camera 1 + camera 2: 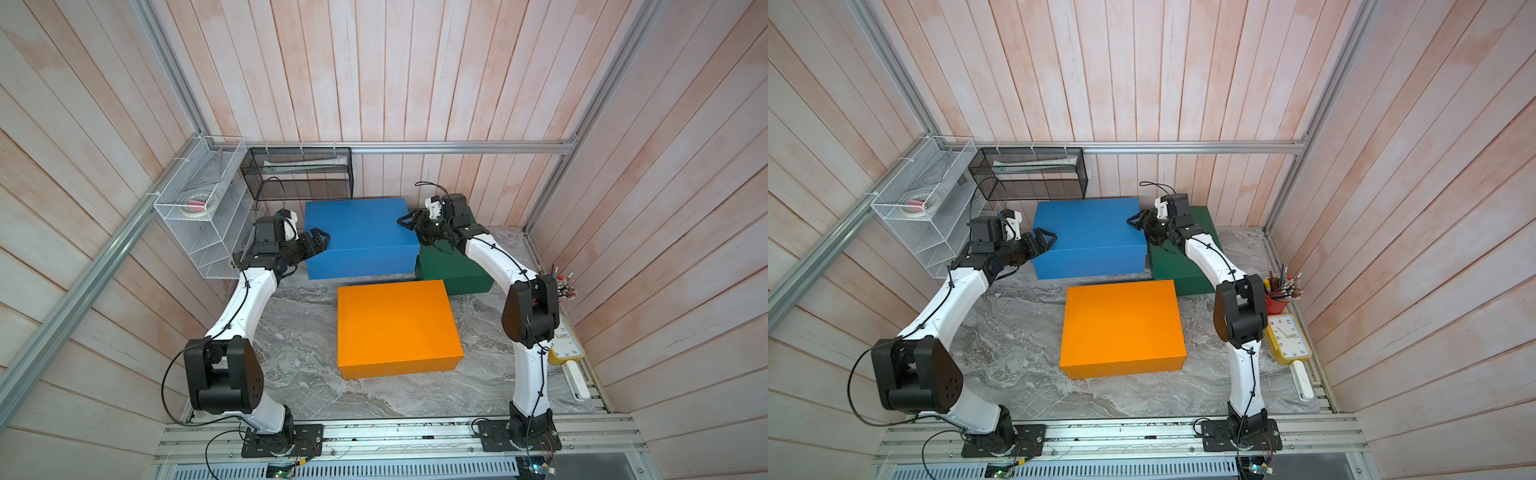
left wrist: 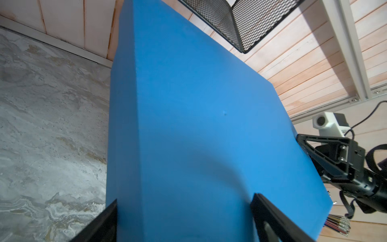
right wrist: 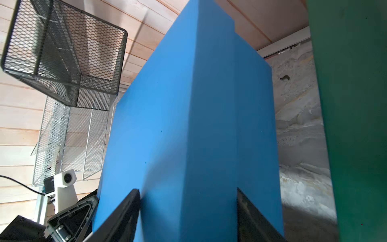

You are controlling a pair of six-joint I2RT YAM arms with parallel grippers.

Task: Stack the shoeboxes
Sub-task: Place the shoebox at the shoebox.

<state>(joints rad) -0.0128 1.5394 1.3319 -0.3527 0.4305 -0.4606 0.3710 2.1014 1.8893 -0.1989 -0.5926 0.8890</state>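
Observation:
The blue shoebox is at the back middle, with a shadow under its front edge, and it overlaps the dark green shoebox to its right. My left gripper is shut on its left end, one finger on the lid and one below. My right gripper is shut on its right end. The orange shoebox lies flat in front, untouched. In the right wrist view the green shoebox stands close beside the blue shoebox.
A black mesh basket hangs on the back wall just behind the blue box. A white wire rack is on the left wall. A red pen cup, a yellow clock and a white bar line the right edge of the marble table.

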